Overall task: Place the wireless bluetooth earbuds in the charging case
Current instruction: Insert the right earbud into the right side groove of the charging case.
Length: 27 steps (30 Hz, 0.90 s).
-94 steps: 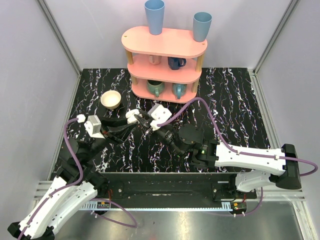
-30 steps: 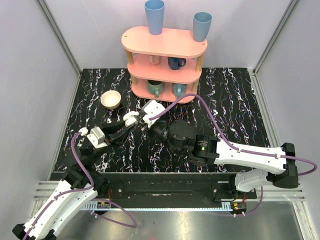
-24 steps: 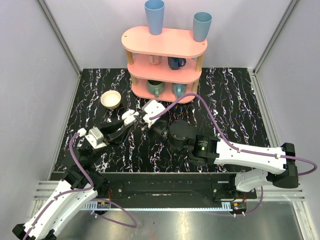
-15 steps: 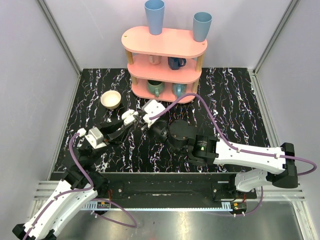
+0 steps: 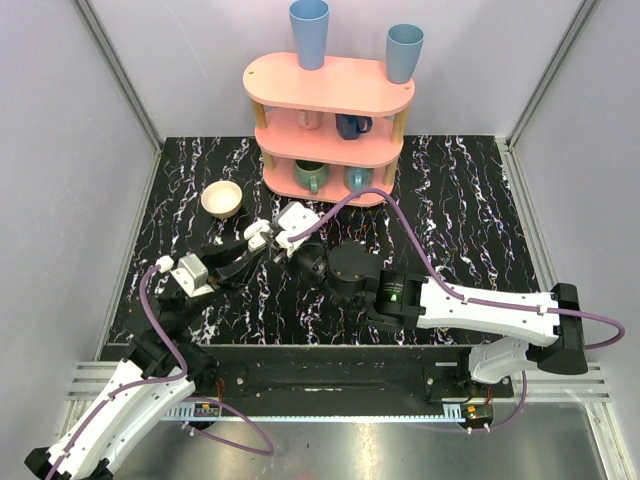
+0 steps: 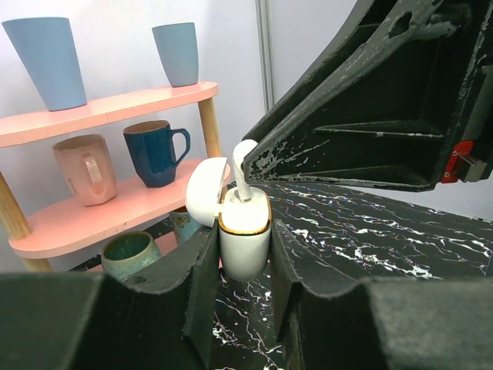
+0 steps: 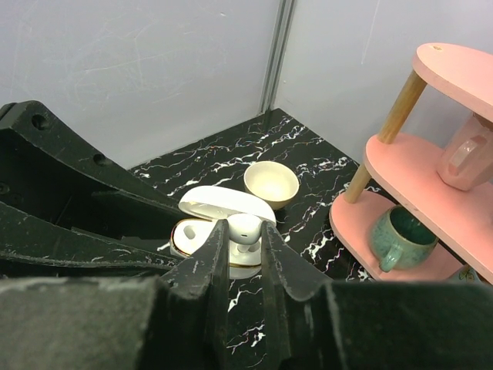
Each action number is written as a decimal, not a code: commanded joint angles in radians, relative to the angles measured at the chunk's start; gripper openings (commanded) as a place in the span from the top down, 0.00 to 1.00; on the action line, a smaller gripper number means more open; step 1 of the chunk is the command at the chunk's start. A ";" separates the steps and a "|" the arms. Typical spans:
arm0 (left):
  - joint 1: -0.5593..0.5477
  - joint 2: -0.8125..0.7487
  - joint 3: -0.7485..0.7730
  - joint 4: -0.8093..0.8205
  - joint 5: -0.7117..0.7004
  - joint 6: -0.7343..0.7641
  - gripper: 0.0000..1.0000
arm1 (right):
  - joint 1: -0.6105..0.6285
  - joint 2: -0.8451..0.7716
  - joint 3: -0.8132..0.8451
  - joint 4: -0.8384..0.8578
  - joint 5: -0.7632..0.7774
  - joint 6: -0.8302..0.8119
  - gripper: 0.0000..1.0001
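Observation:
The white charging case [image 6: 245, 235] with a gold rim is held upright between my left gripper's [image 6: 240, 262] fingers, its lid [image 6: 202, 193] open to the left. In the top view the case [image 5: 260, 233] sits in the left gripper [image 5: 254, 243] above the table. My right gripper [image 7: 245, 235] is shut on a white earbud [image 7: 248, 228], whose stem reaches down into the open case [image 7: 192, 233]. The earbud [image 6: 243, 163] stands up out of the case under the right fingers [image 6: 362, 116]. One empty slot shows in the case. A second earbud is not visible.
A cream bowl [image 5: 222, 198] stands left of the case in the top view. A pink three-tier shelf [image 5: 330, 112] with mugs and two blue cups stands behind. The black marbled table [image 5: 470, 210] stretches to the right.
My right gripper has shifted left and a little down, bringing the earbud onto the open case. My left gripper holds the case almost still.

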 commanded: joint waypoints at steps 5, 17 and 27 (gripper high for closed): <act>-0.002 -0.021 0.034 0.044 -0.027 -0.028 1.00 | 0.001 0.007 0.016 0.036 0.029 -0.031 0.91; -0.002 -0.010 0.052 0.035 -0.036 -0.051 1.00 | 0.002 0.012 0.013 0.014 0.002 -0.077 0.91; -0.002 0.014 0.083 0.009 -0.061 -0.083 1.00 | 0.002 0.026 0.023 -0.049 -0.052 -0.085 0.90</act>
